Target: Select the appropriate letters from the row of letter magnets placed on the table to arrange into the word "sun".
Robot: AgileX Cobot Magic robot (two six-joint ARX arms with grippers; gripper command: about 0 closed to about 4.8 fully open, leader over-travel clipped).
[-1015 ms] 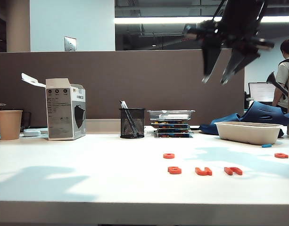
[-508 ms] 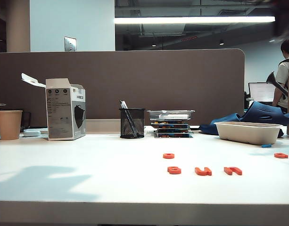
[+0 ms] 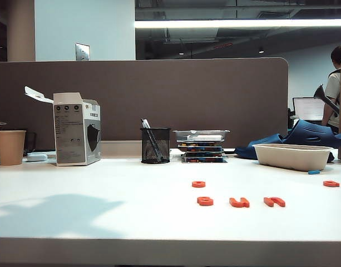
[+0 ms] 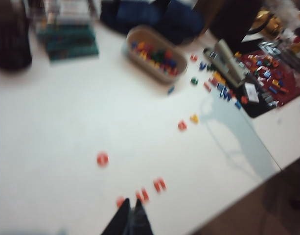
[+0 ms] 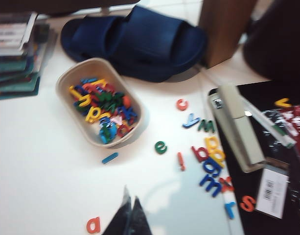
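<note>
Five orange-red letter magnets lie on the white table (image 3: 103, 211). Three form a line at the front (image 3: 204, 201) (image 3: 240, 202) (image 3: 275, 201). One magnet (image 3: 198, 183) lies behind them and another (image 3: 331, 183) at the far right. Their shapes are too flat to read here. Neither gripper shows in the exterior view. The left gripper (image 4: 131, 204) hangs shut and empty above the blurred line of three (image 4: 142, 195). The right gripper (image 5: 131, 196) is shut and empty, with an orange "a" (image 5: 93, 225) just beside its tips.
A beige tray (image 3: 292, 156) of mixed coloured letters stands at the back right, with a tiny blue piece (image 3: 314, 172) in front of it. Loose letters, a stapler (image 5: 238, 129) and a blue slipper (image 5: 135, 41) lie beyond. A mesh pen cup (image 3: 156, 146), a box (image 3: 77, 129) and a paper cup (image 3: 10, 147) line the partition.
The right arm, hanging open at the exterior view's top right a second ago, has left that view. The shadows on the table have shifted. The letters have not moved.
</note>
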